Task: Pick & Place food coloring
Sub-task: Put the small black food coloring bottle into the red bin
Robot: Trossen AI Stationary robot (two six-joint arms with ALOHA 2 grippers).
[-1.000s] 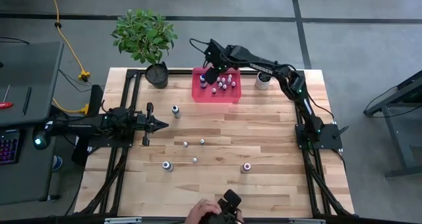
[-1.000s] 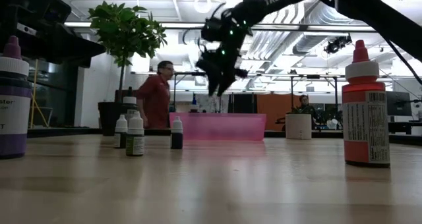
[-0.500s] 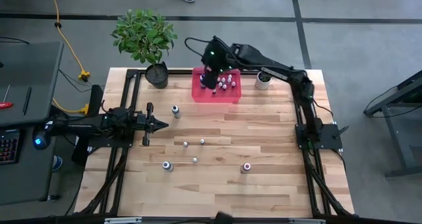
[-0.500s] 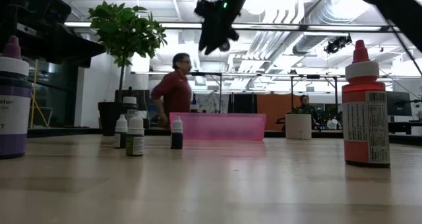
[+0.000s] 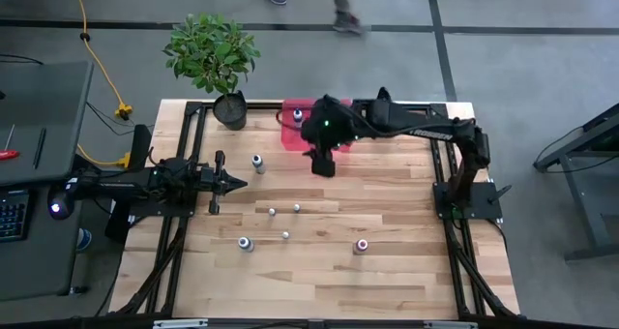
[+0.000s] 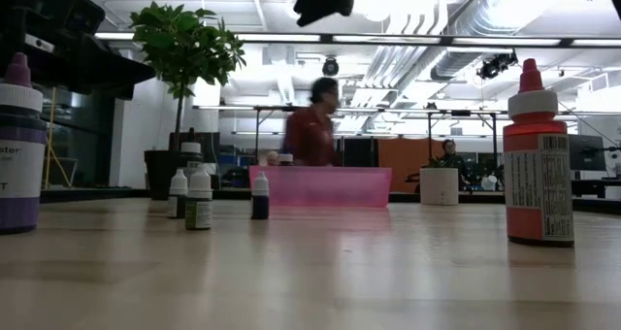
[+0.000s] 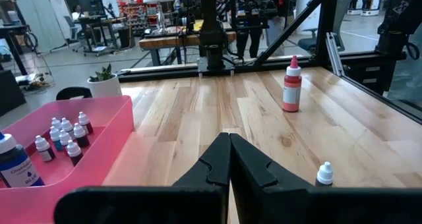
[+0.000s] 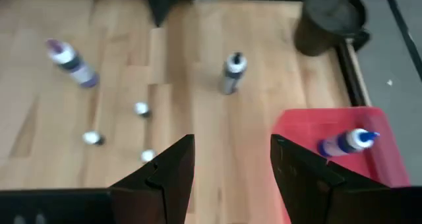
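Note:
Food coloring bottles stand upright on the wood table: a larger one (image 5: 257,163), tiny ones (image 5: 272,211) (image 5: 296,208) (image 5: 285,235), a purple one (image 5: 246,243) and a red one (image 5: 362,244). Several more sit in the pink tray (image 5: 290,135), which in the left wrist view (image 7: 72,151) holds tiny bottles (image 7: 66,137) and a blue one (image 7: 16,171). My right gripper (image 5: 322,161) (image 8: 231,165) hovers open and empty above the table, just near of the tray. My left gripper (image 5: 240,182) (image 7: 229,159) is shut and empty by the table's left side.
A potted plant (image 5: 211,53) stands at the far left corner in its black pot (image 8: 330,16). A small white pot (image 6: 440,185) sits at the far edge, right of the tray. The black frame rails (image 5: 184,164) border the table. A person (image 6: 312,134) walks in the room behind.
My right gripper has risen from over the pink tray, almost leaving the top of the low view, and swung toward the table's near edge, now hanging over bare wood beside the tray. A person in the room behind has walked from left to right.

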